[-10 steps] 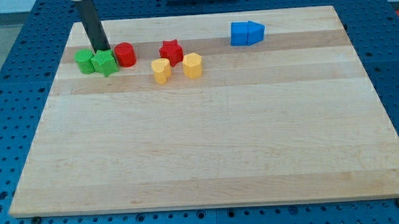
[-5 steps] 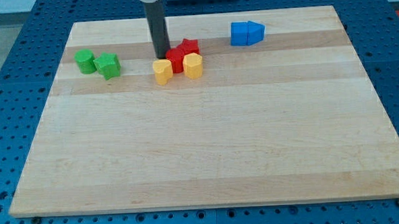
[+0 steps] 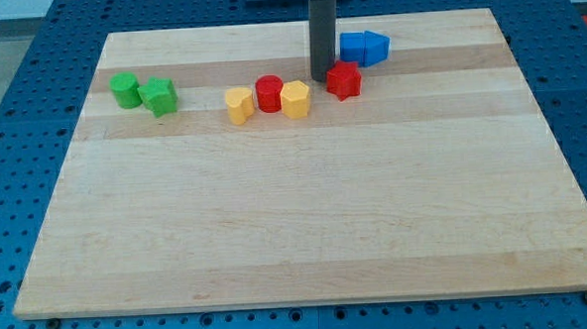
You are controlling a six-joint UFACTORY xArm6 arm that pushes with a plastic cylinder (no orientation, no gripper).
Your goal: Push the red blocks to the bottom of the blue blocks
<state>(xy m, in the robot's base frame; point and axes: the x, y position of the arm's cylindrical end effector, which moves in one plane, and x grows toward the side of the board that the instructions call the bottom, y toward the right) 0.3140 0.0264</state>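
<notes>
My tip (image 3: 321, 79), the lower end of the straight dark rod, rests on the pale wooden board (image 3: 306, 214) in the upper middle of the frame, touching or just beside the left edge of the red star-shaped block (image 3: 343, 80); there is no claw on this rig, so nothing is spread or pinching, the rod only pushes; the red star sits just below and slightly to the view's left of the pair of blue blocks (image 3: 364, 48), a blue cube and a blue wedge-like piece touching each other near the top edge; the second task piece, the red cylinder block (image 3: 269, 93), lies further to the view's left, wedged between two yellow blocks, the left yellow block (image 3: 238, 104) and the right yellow block (image 3: 295, 99); two green blocks (image 3: 143, 93) stand close together at the upper left; in my judgement the star needs only a short nudge toward the view's right to settle squarely under the blue pair, kept gentle so it does not strike them; the red cylinder is the harder part, since the right yellow block bars the direct path, so I would come behind it from the view's top, ease it downward out of the row, then sweep it right along a line below the yellows
</notes>
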